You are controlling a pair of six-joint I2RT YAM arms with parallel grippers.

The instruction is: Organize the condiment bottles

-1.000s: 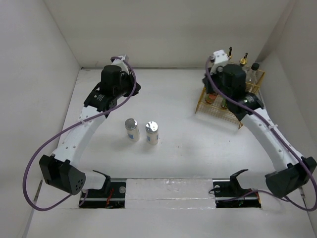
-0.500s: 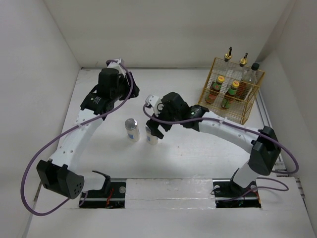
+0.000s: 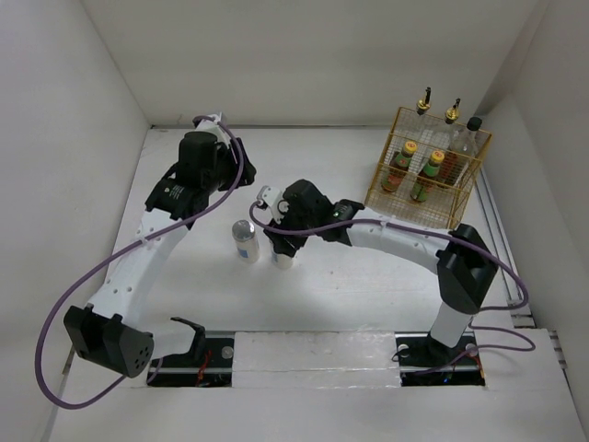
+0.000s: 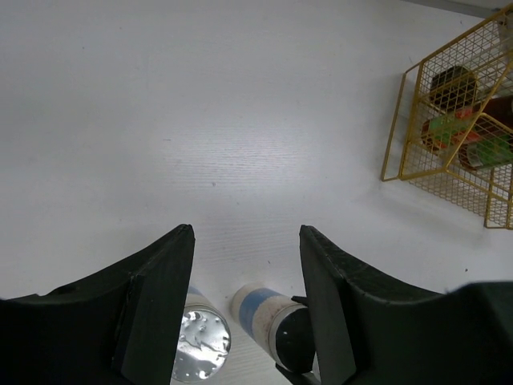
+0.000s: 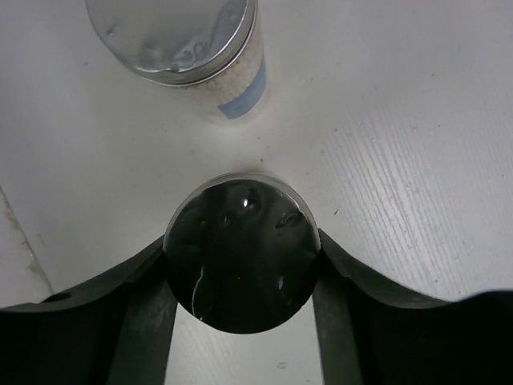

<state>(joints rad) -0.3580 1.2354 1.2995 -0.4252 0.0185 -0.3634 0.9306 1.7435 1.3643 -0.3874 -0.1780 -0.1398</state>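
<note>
Two silver-topped white shakers stand mid-table. My right gripper point(image 3: 283, 243) comes down over the right shaker point(image 5: 240, 253), shut on it with a finger pressed against each side of its lid. The left shaker point(image 3: 244, 241) stands free beside it and also shows in the right wrist view point(image 5: 183, 40). My left gripper point(image 4: 247, 281) hangs open above and behind both shakers, holding nothing. Two glass bottles with gold pourers point(image 3: 425, 101), a black-knobbed jar point(image 3: 473, 129) and two yellow-capped sauce bottles point(image 3: 401, 166) stand in the basket.
The yellow wire basket point(image 3: 379, 189) sits at the back right near the wall, also visible in the left wrist view point(image 4: 401, 128). White walls close in the table on three sides. The arm bases are at the near edge.
My right arm swung from the basket over to the right shaker and closed on it. My left gripper opened and shifted slightly.
</note>
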